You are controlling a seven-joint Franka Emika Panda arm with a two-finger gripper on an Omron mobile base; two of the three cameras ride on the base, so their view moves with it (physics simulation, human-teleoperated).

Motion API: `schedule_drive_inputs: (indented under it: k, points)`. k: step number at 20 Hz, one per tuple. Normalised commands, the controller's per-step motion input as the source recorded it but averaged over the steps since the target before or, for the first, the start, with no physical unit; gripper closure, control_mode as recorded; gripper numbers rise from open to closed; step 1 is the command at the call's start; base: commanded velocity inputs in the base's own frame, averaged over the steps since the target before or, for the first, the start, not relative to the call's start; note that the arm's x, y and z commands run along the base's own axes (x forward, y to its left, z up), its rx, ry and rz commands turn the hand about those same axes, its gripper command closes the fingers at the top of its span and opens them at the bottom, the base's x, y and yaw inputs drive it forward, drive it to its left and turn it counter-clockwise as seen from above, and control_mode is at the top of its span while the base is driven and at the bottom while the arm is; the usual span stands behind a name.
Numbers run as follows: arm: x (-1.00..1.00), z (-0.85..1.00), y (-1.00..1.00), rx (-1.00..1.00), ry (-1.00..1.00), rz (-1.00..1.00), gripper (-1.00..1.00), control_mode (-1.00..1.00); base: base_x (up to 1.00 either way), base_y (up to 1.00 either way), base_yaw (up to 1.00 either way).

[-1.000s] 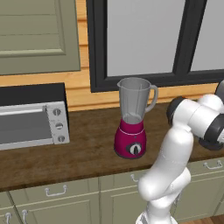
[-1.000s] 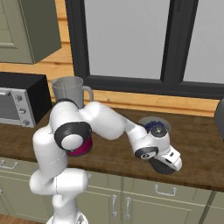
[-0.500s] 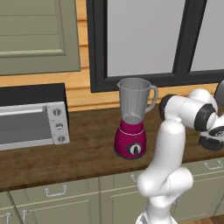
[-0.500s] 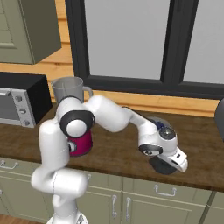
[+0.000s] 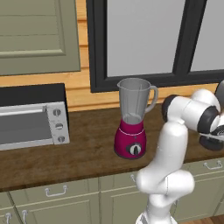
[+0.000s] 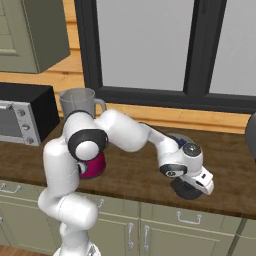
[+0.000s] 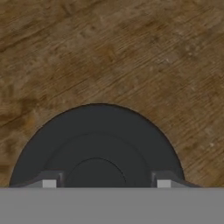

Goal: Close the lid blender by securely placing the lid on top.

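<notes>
Blender point(image 5: 132, 118) first, from the left base view: it stands mid-counter point(image 5: 83, 151), magenta base, black dial, clear grey jar with its mouth open and no lid on it. Toaster oven point(image 5: 31, 120) sits well to its left. Far right, the arm reaches down over a dark round thing at the frame's edge, which I take for the lid point(image 5: 212, 142).

Over to the right base view: the blender point(image 6: 82, 129) hides partly behind the arm's shoulder, and the pincer point(image 6: 191, 186) hangs right over the lid point(image 6: 186, 191), which lies flat on the counter well to the blender's right.

Hand view now: the lid point(image 7: 96, 144) is a black disc with a raised ring and a round knob at its middle, lying on wood grain. Both fingertips point(image 7: 49, 182) flank that knob, spread wide, nothing between them.

Handling, as I judge it: light, stiff, likely smooth plastic, so a bit slick; lying flat, its rim gives little purchase. The central knob looks the sensible hold, pinched across its sides.

Writing: no brand, label or lettering legible on lid, blender or oven.
</notes>
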Motion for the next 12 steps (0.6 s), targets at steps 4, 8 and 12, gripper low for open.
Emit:
schedule_drive_inputs:
  k: [4, 8, 12]
  points:
    - [-0.02, -0.12, 0.76, -0.11, 0.06, 0.0, 1.0, -1.0, 0.0, 0.0, 0.0]
    - [-0.08, -0.15, 0.78, -0.12, 0.05, 0.0, 1.0, -1.0, 0.0, 0.0, 0.0]
    - [-0.05, -0.02, 0.31, -0.03, 0.01, 0.0, 1.0, -1.0, 0.0, 0.0, 0.0]
